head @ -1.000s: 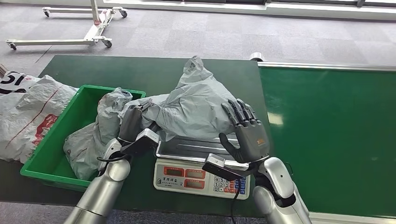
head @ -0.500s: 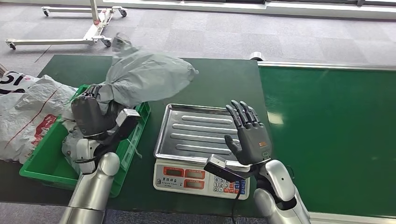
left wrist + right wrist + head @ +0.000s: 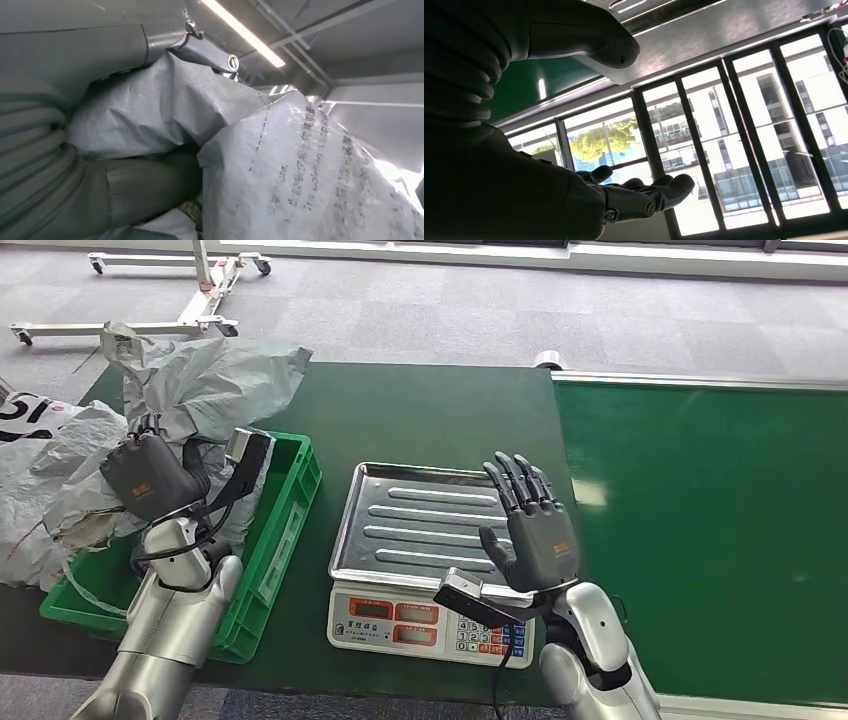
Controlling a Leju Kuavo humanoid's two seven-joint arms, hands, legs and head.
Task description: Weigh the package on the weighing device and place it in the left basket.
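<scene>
My left hand grips a crumpled grey plastic package and holds it above the far left part of the green basket. In the left wrist view the grey package is pressed against my left hand. The weighing scale stands at the table's front with its steel tray bare. My right hand is upright beside the tray's right edge, fingers spread, holding nothing. The right wrist view has my right hand open under the tray's edge.
A large white printed sack lies left of the basket, and the grey package fills part of the left wrist view. A brighter green conveyor surface runs along the right. A wheeled metal frame stands on the floor beyond the table.
My left hand has carried the grey package off the scale tray and leftward, over the basket. The tray is now bare. My right hand has stayed beside the tray.
</scene>
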